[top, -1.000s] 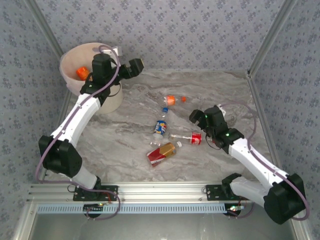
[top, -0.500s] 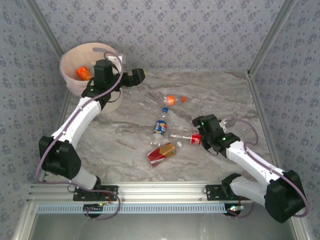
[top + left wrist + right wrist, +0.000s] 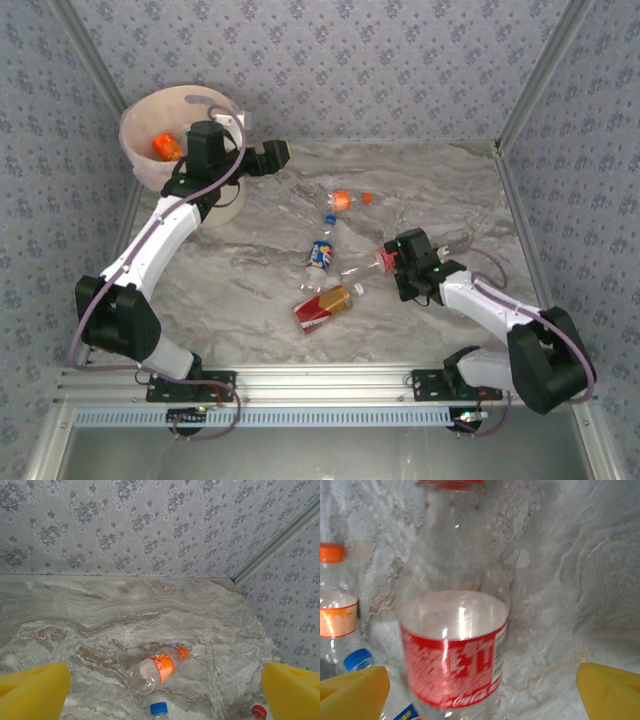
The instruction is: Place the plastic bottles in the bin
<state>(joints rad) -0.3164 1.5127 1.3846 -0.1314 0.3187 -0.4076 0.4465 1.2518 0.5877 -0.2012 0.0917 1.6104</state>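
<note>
Nearest the front edge of the bench [image 3: 230, 290], about midway along it, lies a red and brownish bottle [image 3: 337, 297].

Just behind it and to the right, the right fingers [image 3: 351, 692] stand spread wide on either side of a clear red-label bottle [image 3: 454, 667] lying on the bench. There is a gap on each side, so nothing is grasped. In the wrist view its red cap is cut off at the top edge and its base runs out below.

To its left lies a blue-label bottle [image 3: 320, 255] with a blue cap [image 3: 359, 659]. Further back lies the orange-label bottle [image 3: 152, 667], its cap toward the right edge.

The left fingers [image 3: 32, 692] hang released above the far left part of the bench, their yellow tips cut off at the lower corners of the wrist view.

By the far left corner stands the bin [image 3: 140, 115], its near side hidden by the left arm. An orange bottle [image 3: 165, 147] lies inside.
</note>
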